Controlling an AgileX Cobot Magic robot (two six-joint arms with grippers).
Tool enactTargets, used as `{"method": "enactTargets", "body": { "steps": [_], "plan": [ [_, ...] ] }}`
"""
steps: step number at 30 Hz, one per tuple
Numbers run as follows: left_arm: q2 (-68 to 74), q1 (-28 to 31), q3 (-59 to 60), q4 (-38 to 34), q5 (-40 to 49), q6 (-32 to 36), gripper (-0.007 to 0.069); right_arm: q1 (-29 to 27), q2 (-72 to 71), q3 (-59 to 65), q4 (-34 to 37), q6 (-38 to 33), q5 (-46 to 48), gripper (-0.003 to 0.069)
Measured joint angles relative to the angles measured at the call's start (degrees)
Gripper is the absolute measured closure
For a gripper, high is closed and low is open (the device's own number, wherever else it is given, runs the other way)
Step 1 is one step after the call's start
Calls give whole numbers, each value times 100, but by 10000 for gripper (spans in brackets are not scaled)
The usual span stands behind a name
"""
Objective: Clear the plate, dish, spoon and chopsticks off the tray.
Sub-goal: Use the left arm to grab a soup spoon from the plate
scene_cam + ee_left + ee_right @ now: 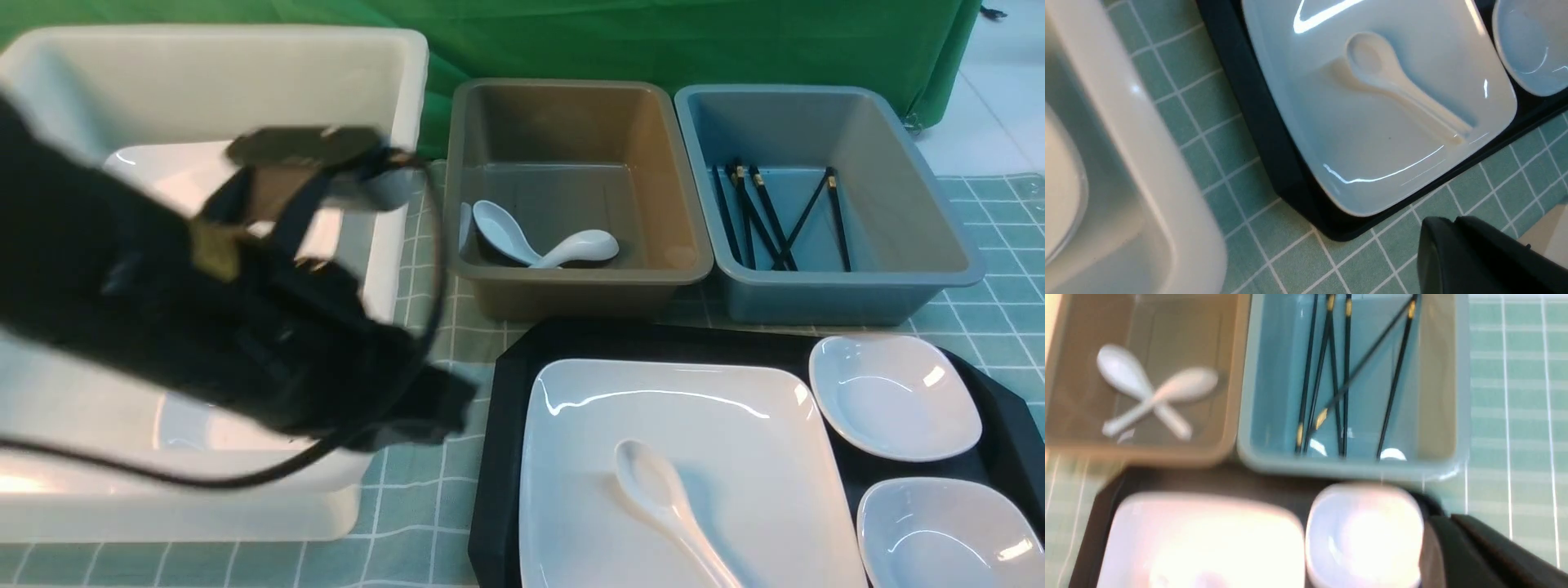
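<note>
The large white plate (735, 457) lies on the black tray (498, 457), with the white spoon (661, 498) on it, bowl up. Two small white dishes (894, 396) (947, 531) sit on the tray's right side. Several black chopsticks (775, 216) lie in the blue-grey bin; none show on the tray. My left gripper (441, 400) hangs blurred between the white bin and the tray's left edge. In the left wrist view it (1437, 228) is shut and empty above the cloth, near the plate (1392, 155) and spoon (1396, 85). My right gripper (1441, 526) is shut and empty beside a dish (1363, 535); it is outside the front view.
A big white bin (384, 82) at the left holds white plates. A grey-brown bin (571, 273) behind the tray holds two white spoons (539, 241). The blue-grey bin (849, 290) stands to its right. A green checked cloth (416, 523) covers the table.
</note>
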Motion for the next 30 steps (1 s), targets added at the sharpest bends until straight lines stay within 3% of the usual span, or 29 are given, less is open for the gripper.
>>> {"method": "enactTargets", "body": {
  "steps": [4,9,15,25,26,28,30],
  "plan": [
    [1291,-849,-933,409,8,-479,616,0,-1515,2099,-22,0,-217,636],
    [2794,-1491,-1524,299,38,-1154,610,0,-2371,3567,-40,-65,-321,636],
    [3683,-1555,-2068,155,254,-2179,526,0,-2703,3781,-50,-152,-361,636],
    [4215,-1555,-2278,-200,17,-2508,271,0,-2795,3785,-50,-156,-391,636],
    [4215,-1555,-2278,-200,12,-2508,271,0,-2795,3785,-50,-156,-396,636],
    [4279,-1555,-2278,-193,-201,-2638,197,0,-2795,3785,-50,-156,-414,636],
    [4301,-1555,-2278,-193,-329,-2675,180,0,-2795,3785,-50,-156,-435,636]
  ]
}}
